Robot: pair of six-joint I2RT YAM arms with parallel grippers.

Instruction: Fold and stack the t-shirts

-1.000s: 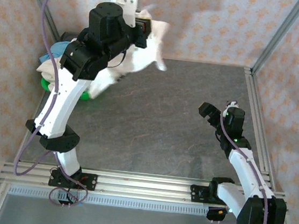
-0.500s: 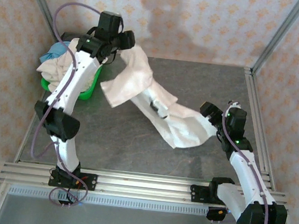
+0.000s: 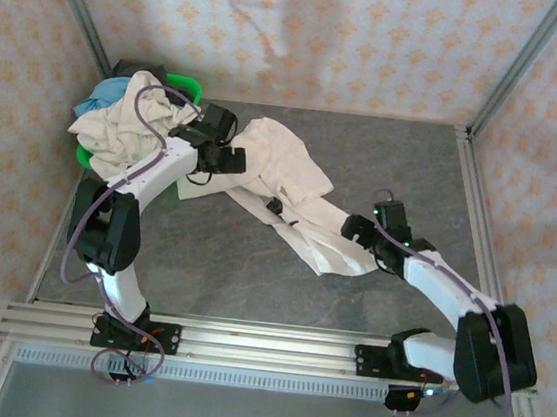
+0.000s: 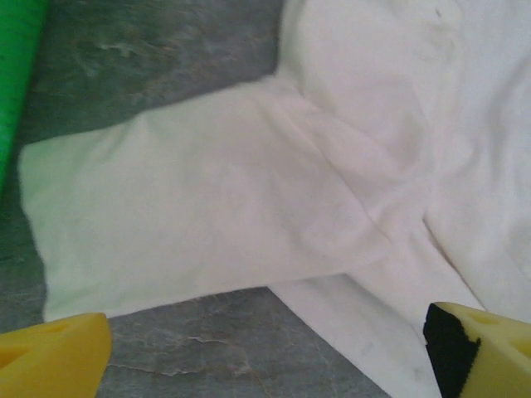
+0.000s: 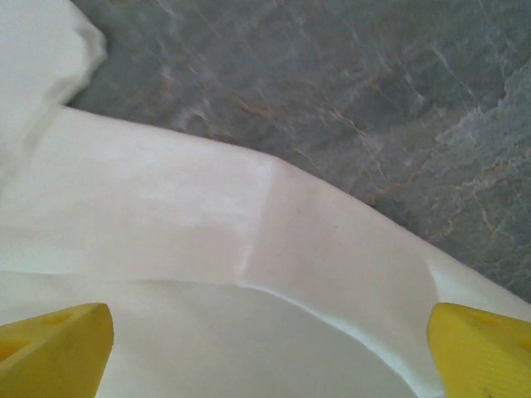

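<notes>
**Cream shirt down on tabletop, both grippers empty**

Patterned walls [image 3: 377,49] on three sides, metal posts at far corners. Grey stone-look tabletop [image 3: 201,270], matte, probably decent friction for dragging cloth flat. Cream t-shirt [image 3: 296,185] sprawled crumpled from far-left toward centre-right. Soft, light, limp, likely to bunch; best pinched at hem corners or shoulders. More t-shirts [image 3: 116,135] heaped over green basket [image 3: 184,83], far-left corner. Left gripper [image 3: 226,154] spread wide above sleeve [image 4: 191,224], holding nothing. Right gripper [image 3: 357,230] spread wide over shirt's near end, empty.

spread t-shirt [image 3: 296,185] cream-white, small black mark | heaped t-shirts [image 3: 116,132] cream, light blue | basket [image 3: 187,84] green | table [image 3: 395,156] grey, marbled | walls [image 3: 378,39] peach, floral repeat
</notes>
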